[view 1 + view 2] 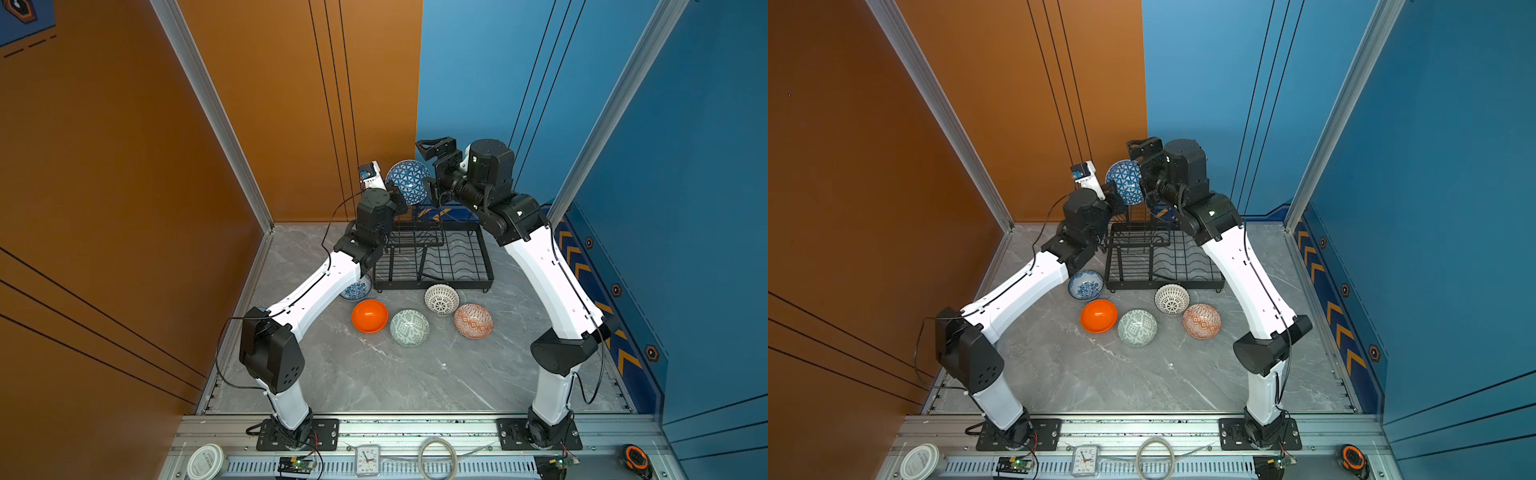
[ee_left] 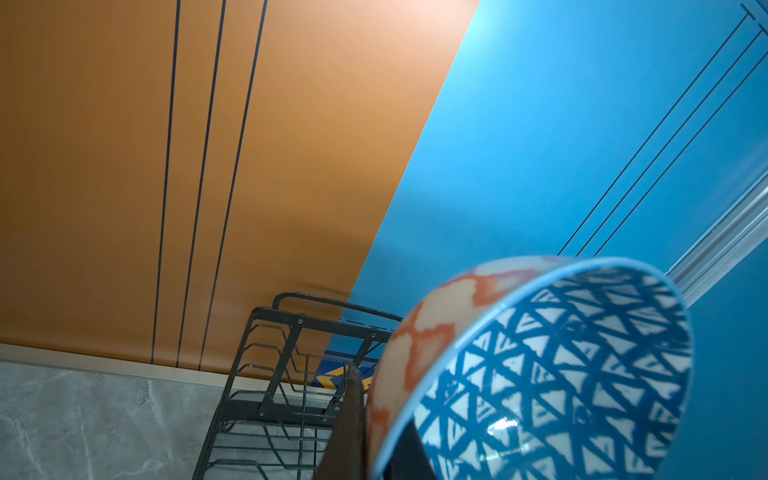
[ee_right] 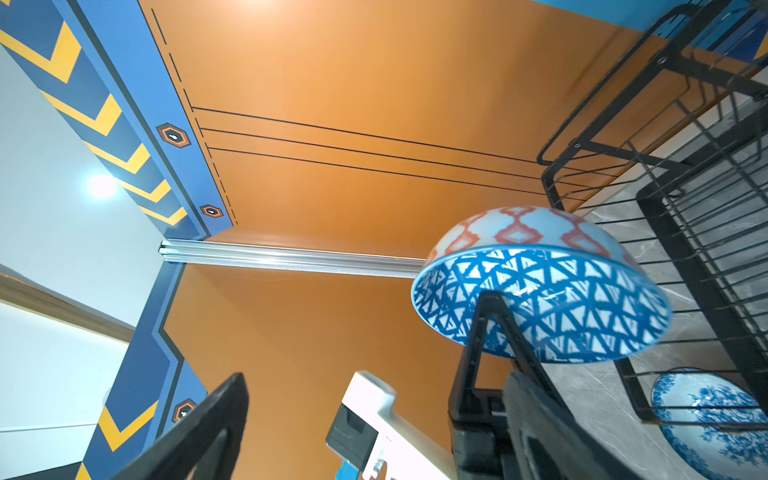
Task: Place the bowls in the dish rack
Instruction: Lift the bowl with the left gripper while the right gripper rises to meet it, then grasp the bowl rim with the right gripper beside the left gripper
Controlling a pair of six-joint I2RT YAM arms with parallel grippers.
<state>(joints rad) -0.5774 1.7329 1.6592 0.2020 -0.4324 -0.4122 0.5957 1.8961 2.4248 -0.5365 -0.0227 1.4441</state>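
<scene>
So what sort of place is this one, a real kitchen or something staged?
Most likely a robot test cell: aluminium posts frame orange and blue panels, two arms are bolted to a front rail, and the rack and five bowls sit on a marble-look tabletop.

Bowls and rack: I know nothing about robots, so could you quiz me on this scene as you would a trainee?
1. How many bowls stand on the table?
2. True or false: the rack holds a bowl.
3. Which pincer is shut on the blue bowl: A left, B right, C both?

Key
1. Five: floral, orange, green, lattice, diamond.
2. False; no bowl is in it.
3. A: the left pincer grips its rim; the right pincer stands open beside it.
</scene>
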